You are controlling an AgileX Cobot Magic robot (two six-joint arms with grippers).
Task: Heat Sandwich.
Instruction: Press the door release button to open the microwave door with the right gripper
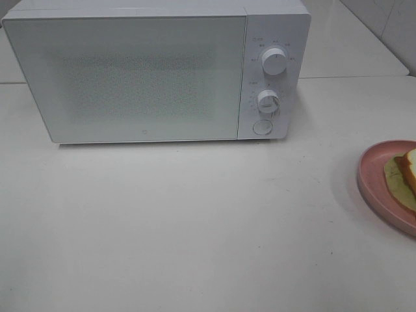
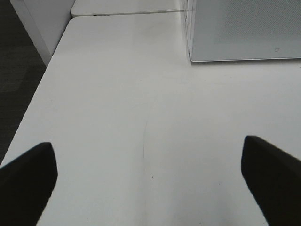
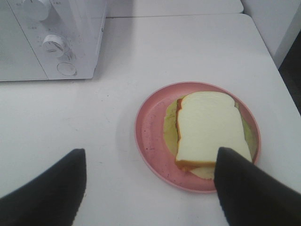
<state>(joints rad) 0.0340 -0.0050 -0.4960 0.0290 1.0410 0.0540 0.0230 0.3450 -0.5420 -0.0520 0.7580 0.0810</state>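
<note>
The sandwich [image 3: 207, 127], white bread with orange-brown crust over pale green lettuce, lies on a round pink plate [image 3: 150, 127]; the high view cuts both off at the right edge, sandwich [image 1: 407, 170] and plate [image 1: 374, 175]. My right gripper [image 3: 150, 188] hovers open above the table just short of the plate, one finger overlapping the sandwich's near corner in the picture. My left gripper [image 2: 150, 183] is open over bare white table, holding nothing. The white microwave [image 1: 156, 71] stands at the back with its door shut. Neither arm appears in the high view.
Two dials [image 1: 274, 62] and a round button [image 1: 262, 127] sit on the microwave's right panel. The table's left edge [image 2: 44, 80] drops to dark floor. A seam joins a second table [image 1: 351, 77] behind.
</note>
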